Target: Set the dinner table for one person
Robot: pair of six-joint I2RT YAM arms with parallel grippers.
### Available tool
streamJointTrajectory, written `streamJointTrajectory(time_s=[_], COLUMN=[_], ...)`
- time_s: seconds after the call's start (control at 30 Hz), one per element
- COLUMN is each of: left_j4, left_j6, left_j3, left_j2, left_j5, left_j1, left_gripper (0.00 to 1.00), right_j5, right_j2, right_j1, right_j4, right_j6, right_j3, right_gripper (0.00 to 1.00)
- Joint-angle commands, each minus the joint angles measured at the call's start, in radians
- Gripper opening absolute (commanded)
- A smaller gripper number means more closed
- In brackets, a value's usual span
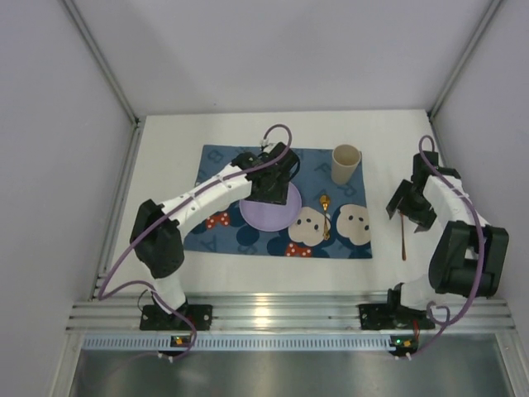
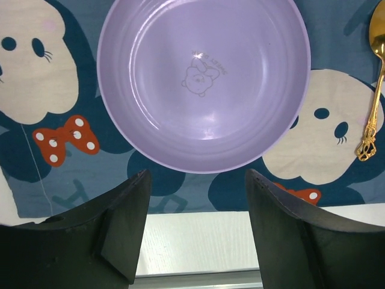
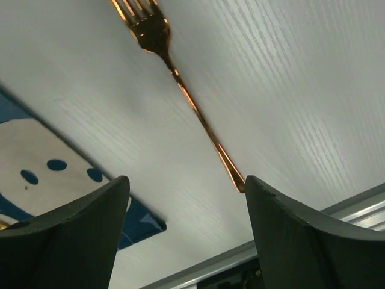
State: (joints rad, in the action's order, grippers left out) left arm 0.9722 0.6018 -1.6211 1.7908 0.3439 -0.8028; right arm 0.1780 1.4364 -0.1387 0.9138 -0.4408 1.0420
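Note:
The white dinner table (image 1: 169, 165) carries a blue cartoon-mouse placemat (image 1: 219, 165). A purple plate (image 1: 273, 217) lies on the mat, with a gold spoon (image 1: 326, 217) to its right. My left gripper (image 1: 269, 186) hovers over the plate's far side, open and empty; its wrist view shows the plate (image 2: 203, 84) ahead of the gripper (image 2: 197, 180) and the spoon (image 2: 373, 114) at the right edge. A gold fork (image 1: 402, 236) lies on bare table right of the mat. My right gripper (image 1: 411, 203) is open above it; in its wrist view the fork (image 3: 180, 84) lies ahead of the gripper (image 3: 186, 180).
A beige cup (image 1: 346, 163) stands upright at the mat's far right corner. An aluminium rail (image 1: 273, 314) runs along the near edge, also in the right wrist view (image 3: 240, 259). Grey walls enclose the table on three sides.

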Motion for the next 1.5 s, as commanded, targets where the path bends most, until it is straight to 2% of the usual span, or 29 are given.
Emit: streamJointTrajectory(time_s=[0.0, 0.23, 0.3, 0.4, 0.43, 0.5, 0.53, 0.67, 0.83, 1.0, 1.23, 1.47], left_j4=[-0.084, -0.119, -0.119, -0.112, -0.104, -0.098, -0.092, -0.078, -0.067, -0.119, -0.236, -0.438], left_j6=[-0.019, 0.0, -0.005, -0.016, -0.02, -0.025, -0.025, -0.02, -0.01, -0.08, -0.174, -0.103], left_j3=[0.041, 0.148, 0.168, 0.179, 0.178, 0.178, 0.178, 0.185, 0.19, 0.147, -0.023, -0.086], left_j2=[-0.018, -0.065, -0.076, -0.084, -0.085, -0.088, -0.09, -0.1, -0.11, -0.134, -0.102, -0.057], left_j5=[-0.036, -0.042, -0.042, -0.039, -0.037, -0.031, -0.028, -0.026, -0.039, -0.126, -0.385, -0.632], left_j1=[0.002, 0.004, 0.004, 0.008, 0.007, 0.013, 0.014, 0.022, 0.022, 0.019, 0.001, -0.007], left_gripper=[0.69, 0.69, 0.69, 0.69, 0.69, 0.69, 0.69, 0.69, 0.69, 0.7, 0.71, 0.72], right_j5=[-0.08, -0.02, -0.017, -0.008, -0.006, 0.003, 0.002, 0.018, 0.037, 0.018, -0.14, -0.271], right_j2=[0.068, 0.267, 0.317, 0.375, 0.387, 0.41, 0.418, 0.421, 0.429, 0.27, 0.059, -0.086], right_j1=[-0.065, -0.095, -0.094, -0.096, -0.095, -0.096, -0.096, -0.094, -0.093, -0.072, 0.056, 0.105], right_j4=[-0.065, -0.148, -0.182, -0.21, -0.217, -0.245, -0.254, -0.267, -0.228, -0.141, 0.031, 0.126], right_j6=[-0.03, -0.019, -0.018, -0.018, -0.015, -0.01, -0.006, 0.019, 0.062, 0.067, -0.036, -0.098], right_j3=[-0.017, 0.019, 0.024, 0.026, 0.024, 0.009, 0.004, 0.013, 0.064, 0.172, 0.361, 0.484], right_gripper=[0.77, 0.68, 0.61, 0.43, 0.34, 0.26, 0.17, 0.0, 0.0, 0.0, 0.0, 0.0])
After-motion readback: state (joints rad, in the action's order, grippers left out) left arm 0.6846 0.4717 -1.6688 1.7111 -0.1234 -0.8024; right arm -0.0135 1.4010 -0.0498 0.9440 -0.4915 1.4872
